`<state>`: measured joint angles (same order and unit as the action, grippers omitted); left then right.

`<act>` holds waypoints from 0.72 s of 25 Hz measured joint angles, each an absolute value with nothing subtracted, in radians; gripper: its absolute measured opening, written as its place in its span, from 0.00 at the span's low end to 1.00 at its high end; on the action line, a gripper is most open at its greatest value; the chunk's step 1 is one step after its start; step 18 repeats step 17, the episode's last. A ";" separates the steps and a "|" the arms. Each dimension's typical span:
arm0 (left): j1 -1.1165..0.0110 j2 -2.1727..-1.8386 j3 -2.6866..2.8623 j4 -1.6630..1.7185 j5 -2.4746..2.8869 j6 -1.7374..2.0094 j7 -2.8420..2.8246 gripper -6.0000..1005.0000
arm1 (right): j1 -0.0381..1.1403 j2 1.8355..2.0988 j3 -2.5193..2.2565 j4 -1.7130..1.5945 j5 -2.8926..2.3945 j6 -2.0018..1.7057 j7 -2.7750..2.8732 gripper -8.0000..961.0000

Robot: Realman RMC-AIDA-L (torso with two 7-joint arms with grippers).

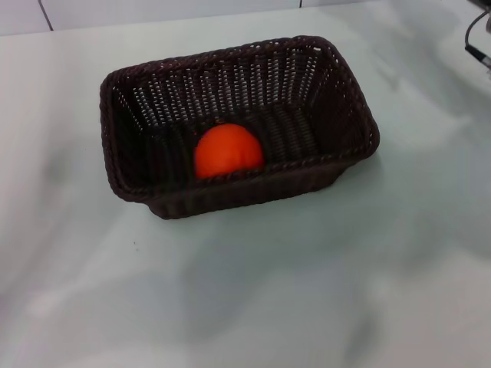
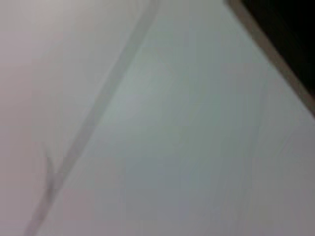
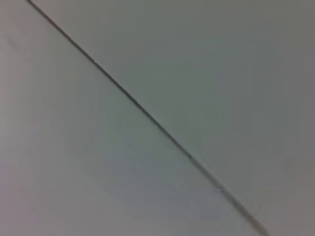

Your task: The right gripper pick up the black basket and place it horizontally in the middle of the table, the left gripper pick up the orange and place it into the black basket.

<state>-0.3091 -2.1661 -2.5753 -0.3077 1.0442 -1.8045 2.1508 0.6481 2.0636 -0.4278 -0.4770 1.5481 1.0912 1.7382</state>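
The black basket (image 1: 238,126) stands lengthwise across the middle of the white table (image 1: 307,284), slightly turned, open side up. The orange (image 1: 228,152) lies inside it on the basket floor, close to the near long wall, whose rim hides its lower part. A small black piece of my right gripper (image 1: 479,40) shows at the far right top edge of the head view, well away from the basket. My left gripper is out of view. The right wrist view shows only bare white surface.
A thin seam line (image 3: 147,115) crosses the white surface in the right wrist view. The left wrist view shows a pale seam (image 2: 98,108) and a dark edge (image 2: 285,44) at one corner. The table's far edge (image 1: 153,21) meets a wall.
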 joint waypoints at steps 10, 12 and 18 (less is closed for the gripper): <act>-0.237 -2.166 -2.685 -0.239 0.922 -1.878 2.153 0.91 | 0.643 2.080 -0.425 -0.415 1.914 1.090 1.105 0.87; -0.236 -2.166 -2.693 -0.220 0.922 -1.879 2.157 0.91 | 0.652 2.079 -0.425 -0.382 1.978 1.090 1.008 0.87; -0.244 -2.168 -2.696 -0.187 0.921 -1.884 2.188 0.91 | 0.689 2.067 -0.424 -0.317 2.044 1.087 0.860 0.87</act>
